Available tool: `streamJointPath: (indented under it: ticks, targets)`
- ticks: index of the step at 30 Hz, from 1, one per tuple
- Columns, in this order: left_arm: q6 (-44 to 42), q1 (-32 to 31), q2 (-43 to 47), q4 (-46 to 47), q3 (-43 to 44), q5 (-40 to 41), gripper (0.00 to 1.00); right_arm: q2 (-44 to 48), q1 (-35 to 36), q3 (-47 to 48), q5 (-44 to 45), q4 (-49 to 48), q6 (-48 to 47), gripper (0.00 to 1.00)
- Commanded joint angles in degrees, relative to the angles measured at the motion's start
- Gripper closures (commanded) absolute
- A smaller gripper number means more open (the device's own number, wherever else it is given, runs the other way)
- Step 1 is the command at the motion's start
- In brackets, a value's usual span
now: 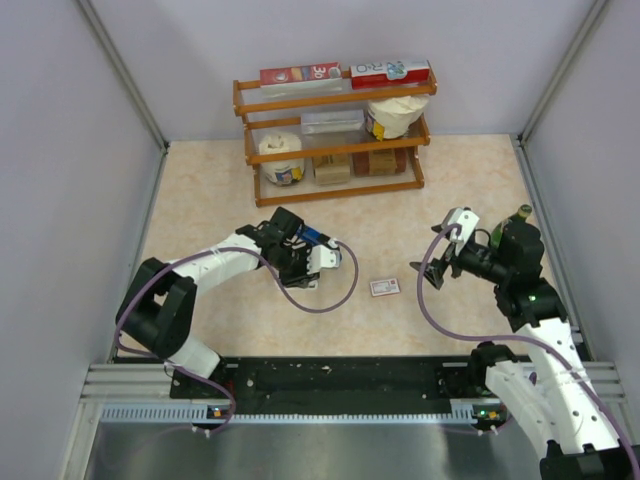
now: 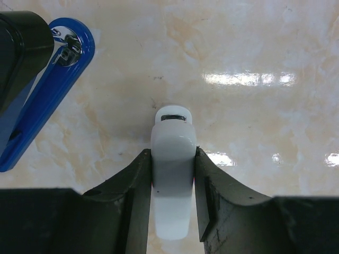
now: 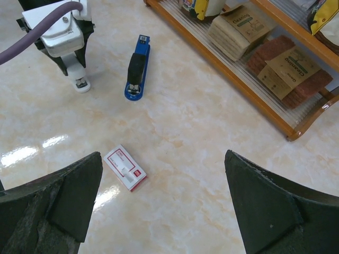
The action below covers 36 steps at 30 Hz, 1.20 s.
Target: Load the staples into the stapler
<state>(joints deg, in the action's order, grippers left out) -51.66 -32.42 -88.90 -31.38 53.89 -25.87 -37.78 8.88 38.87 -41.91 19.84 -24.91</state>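
The left jaws are clenched on a white stapler (image 2: 172, 174), with the fingers (image 2: 130, 206) pressed against its two long sides and its nose sticking out ahead of the fingertips above the table (image 2: 254, 42). Whether it touches the table cannot be told. Ahead of these jaws and off to their left lies a blue stapler (image 2: 47, 90) with a black top, apart from the white one.

The right jaws are spread wide and grasp nothing. The staples' red-and-white box (image 3: 125, 168) lies flat on the table just ahead of them, nearer their left finger and touching neither. Seen from above, it sits between the two pairs of jaws. Farther ahead of the right jaws is a wooden rack (image 1: 330, 96) stocked with packets.
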Motion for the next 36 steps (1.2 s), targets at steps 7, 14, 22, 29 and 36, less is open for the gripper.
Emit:
streamJointPath:
  ticks: [7,14,22,29,36]
  targets:
    - [2.2,-0.6,3.4,1.0,1.6,-1.5,0.92,-0.4,0.5,-0.4,-1.8,-1.3,-0.8,0.04]
    - [4.7,-1.6,9.7,-3.9,5.6,-5.4,1.0,-0.5,0.4,-0.3,-5.5,-1.4,0.2,0.05]
    - [10.6,-3.6,16.6,-5.9,8.9,-11.6,1.0,-2.6,2.9,1.6,-8.8,-3.0,2.1,0.11]
    - [15.3,-3.8,17.5,-12.8,19.8,-19.6,1.0,-9.1,10.4,7.2,-11.4,-4.5,1.6,0.2]
    - [22.1,-3.9,16.7,-13.5,25.5,-25.1,1.0,-18.3,18.4,15.3,-8.9,-4.4,1.8,0.28]
